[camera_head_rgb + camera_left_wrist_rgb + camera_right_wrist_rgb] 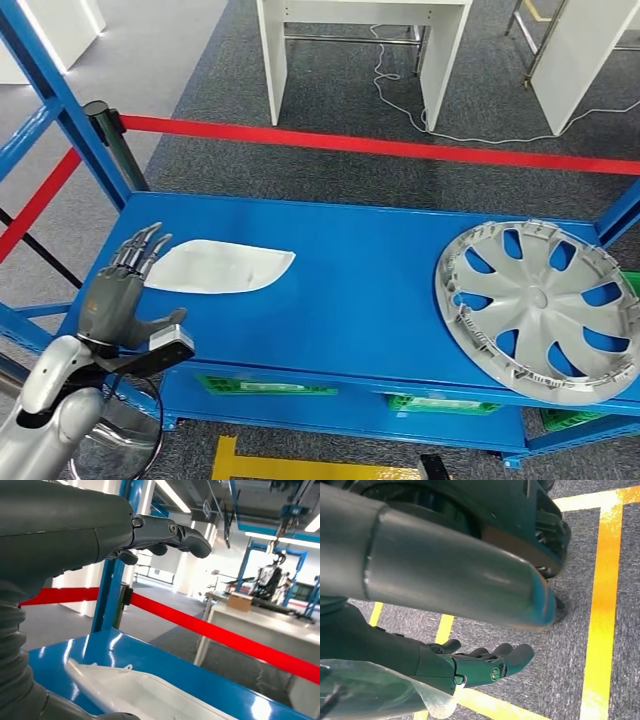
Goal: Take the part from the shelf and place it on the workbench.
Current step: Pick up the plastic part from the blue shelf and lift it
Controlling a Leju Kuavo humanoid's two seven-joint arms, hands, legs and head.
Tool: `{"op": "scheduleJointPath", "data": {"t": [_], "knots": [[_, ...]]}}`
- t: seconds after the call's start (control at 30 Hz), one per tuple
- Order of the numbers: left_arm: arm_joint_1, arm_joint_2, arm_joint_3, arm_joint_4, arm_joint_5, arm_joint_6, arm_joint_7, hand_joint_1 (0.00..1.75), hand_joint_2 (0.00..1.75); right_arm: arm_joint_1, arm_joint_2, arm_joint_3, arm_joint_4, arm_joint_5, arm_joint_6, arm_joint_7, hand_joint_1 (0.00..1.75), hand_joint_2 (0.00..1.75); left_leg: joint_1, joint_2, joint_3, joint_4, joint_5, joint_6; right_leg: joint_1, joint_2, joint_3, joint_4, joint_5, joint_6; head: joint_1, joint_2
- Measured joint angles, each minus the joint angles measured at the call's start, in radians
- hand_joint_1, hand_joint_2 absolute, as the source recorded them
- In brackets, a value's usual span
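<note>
Flat white plastic part, long and tapered (217, 268), lying on the glossy blue metal shelf (355, 290), toward its left end. Long axis running across the shelf, left to right in the head view, blunt wide end leftward and pointed tip rightward.

Left hand (123, 290) raised at the shelf's left front corner, fingers spread and straight, holding nothing. Fingertips (151, 240) reaching just beside the part's wide end, perhaps overlapping its edge; contact impossible to confirm from above. From the left wrist view, fingers (166, 532) extended well above the part (143, 695), which suggests hovering rather than touching. Part therefore ahead of and slightly right of the palm, below the fingers: judged a short forward-and-down reach, approaching the wide end along the long axis.

Right hand (471, 667) hanging low over grey carpet with yellow floor tape (603, 605), fingers loosely extended, nothing in them. Left hand plainly the nearer one.

Grey spoked plastic wheel cover (540, 310) at the shelf's right end, well apart from the part, its lower rim overhanging the front edge.

Hard to make out: the part's thickness and any lip for gripping; underside hidden. Near end of the part cut off in the left wrist view. Workbench not identifiable with certainty.
</note>
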Motion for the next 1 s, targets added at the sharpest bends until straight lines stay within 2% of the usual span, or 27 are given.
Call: {"op": "scheduleJointPath", "data": {"t": [0.1,0.17,0.27,0.3,0.33,0.37,0.43,0.47,0.5,0.53,0.63,0.67,0.7,0.77,0.8,0.83,0.87,0.93,0.97,1.0], "knots": [[-0.033,0.013,0.001,0.045,-0.026,0.0,0.007,0.0,1.75,0.004,0.0,0.001,0.0,0.006,0.005,0.007,0.0,0.0,0.001,0.0,-0.005,0.007,-0.004,-0.014,0.0,0.003,0.001,-0.004,0.001,-0.014,-0.001,0.0],[-0.059,0.018,0.001,0.083,-0.044,0.003,0.012,0.0,1.75,0.003,-0.001,0.002,0.0,0.01,0.007,0.011,0.0,0.0,0.004,0.0,-0.027,0.06,-0.039,-0.026,-0.003,0.002,0.002,-0.007,0.004,-0.025,-0.002,0.0],[-0.082,0.018,0.0,0.135,-0.061,0.011,0.014,0.0,0.44,0.001,-0.002,0.008,0.0,0.018,0.009,0.011,0.0,0.0,0.007,0.0,-0.114,0.248,-0.122,-0.036,-0.003,0.003,0.003,-0.007,0.002,-0.032,-0.003,0.0],[-0.086,0.014,-0.001,0.152,-0.064,0.013,0.013,0.0,0.0,0.001,-0.002,0.009,0.0,0.02,0.01,0.011,0.0,0.0,0.008,0.0,-0.135,0.288,-0.128,-0.037,-0.003,0.004,0.003,-0.006,0.002,-0.032,-0.004,0.0],[-0.093,0.009,-0.003,0.171,-0.066,0.013,0.012,0.0,0.0,0.002,-0.002,0.01,0.0,0.022,0.01,0.011,0.0,0.0,0.01,0.0,-0.139,0.291,-0.114,-0.037,-0.003,0.004,0.004,-0.005,0.001,-0.032,-0.004,0.0],[-0.104,0.0,-0.006,0.191,-0.065,0.013,0.01,0.0,0.0,0.002,-0.002,0.011,0.0,0.023,0.01,0.011,0.0,0.0,0.011,0.0,-0.125,0.254,-0.08,-0.035,-0.003,0.005,0.006,-0.004,0.0,-0.031,-0.004,0.0],[-0.137,-0.019,-0.014,0.234,-0.058,0.012,0.001,0.0,0.0,-0.001,-0.002,0.013,0.0,0.027,0.011,0.012,0.0,0.0,0.012,-0.001,-0.069,0.122,-0.006,-0.031,-0.002,0.005,0.008,-0.001,-0.004,-0.026,-0.003,0.0],[-0.156,-0.032,-0.02,0.257,-0.056,0.012,-0.004,0.0,0.0,-0.004,-0.002,0.015,0.0,0.029,0.012,0.013,0.0,0.0,0.011,-0.001,-0.046,0.067,0.011,-0.027,0.0,0.005,0.006,0.002,-0.006,-0.021,-0.003,0.0],[-0.173,-0.046,-0.027,0.282,-0.058,0.013,-0.008,0.0,0.0,-0.007,-0.002,0.016,0.0,0.033,0.013,0.016,0.0,0.0,0.009,-0.002,-0.034,0.035,0.016,-0.024,0.001,0.005,0.003,0.003,-0.006,-0.016,-0.003,0.0],[-0.188,-0.06,-0.035,0.306,-0.063,0.015,-0.011,0.0,0.0,-0.009,-0.002,0.017,0.0,0.037,0.015,0.018,0.0,0.0,0.007,-0.003,-0.031,0.025,0.011,-0.02,0.002,0.004,0.0,0.003,-0.005,-0.011,-0.002,0.0],[-0.233,-0.109,-0.065,0.383,-0.086,0.026,-0.015,0.0,0.0,-0.013,-0.002,0.021,0.0,0.045,0.018,0.026,0.0,0.0,0.008,-0.004,-0.034,0.018,0.014,-0.003,-0.001,0.003,-0.012,0.016,-0.015,0.006,-0.001,0.0],[-0.252,-0.127,-0.076,0.411,-0.09,0.033,-0.018,0.0,0.0,-0.014,-0.002,0.023,0.0,0.047,0.019,0.029,0.0,0.0,0.01,-0.004,-0.034,0.015,0.017,0.004,-0.002,0.003,-0.029,0.048,-0.034,0.011,0.0,0.0],[-0.271,-0.144,-0.086,0.438,-0.092,0.041,-0.022,0.0,0.0,-0.016,-0.002,0.025,0.0,0.051,0.019,0.031,0.0,0.0,0.011,-0.004,-0.035,0.014,0.018,0.009,-0.002,0.003,-0.057,0.102,-0.062,0.014,0.001,0.0],[-0.299,-0.176,-0.104,0.489,-0.09,0.057,-0.032,0.0,0.0,-0.018,-0.002,0.029,0.0,0.057,0.019,0.036,0.0,0.0,0.009,-0.004,-0.036,0.015,0.018,0.015,-0.002,0.003,-0.126,0.241,-0.118,0.017,0.002,0.0],[-0.308,-0.193,-0.113,0.512,-0.086,0.064,-0.04,0.0,0.0,-0.019,-0.002,0.031,0.0,0.06,0.02,0.039,0.0,0.0,0.007,-0.004,-0.036,0.015,0.018,0.016,-0.002,0.003,-0.151,0.287,-0.127,0.018,0.002,0.0],[-0.315,-0.207,-0.12,0.532,-0.08,0.071,-0.048,0.0,0.0,-0.018,-0.002,0.033,0.0,0.062,0.02,0.041,0.0,0.0,0.006,-0.004,-0.036,0.016,0.017,0.016,-0.002,0.003,-0.16,0.298,-0.119,0.017,0.003,0.0],[-0.322,-0.222,-0.126,0.551,-0.071,0.077,-0.058,0.0,0.0,-0.018,-0.002,0.035,0.0,0.065,0.021,0.044,0.0,0.0,0.006,-0.004,-0.035,0.016,0.017,0.016,-0.002,0.003,-0.148,0.268,-0.092,0.016,0.002,0.0],[-0.337,-0.245,-0.134,0.575,-0.048,0.091,-0.079,0.0,0.0,-0.02,-0.002,0.037,0.0,0.072,0.024,0.048,0.0,0.0,0.004,-0.005,-0.035,0.018,0.015,0.014,-0.001,0.002,-0.086,0.131,-0.023,0.01,0.003,0.0],[-0.345,-0.255,-0.138,0.584,-0.035,0.097,-0.09,0.0,0.0,-0.022,-0.002,0.039,0.0,0.075,0.026,0.05,0.0,0.0,0.002,-0.005,-0.037,0.021,0.014,0.011,-0.001,0.002,-0.054,0.068,-0.001,0.007,0.002,0.0],[-0.351,-0.262,-0.142,0.589,-0.021,0.104,-0.101,0.0,0.0,-0.024,-0.001,0.041,0.0,0.078,0.028,0.052,0.0,0.0,0.0,-0.005,-0.038,0.022,0.014,0.007,0.0,0.002,-0.034,0.029,0.008,0.004,0.002,0.0]]}}
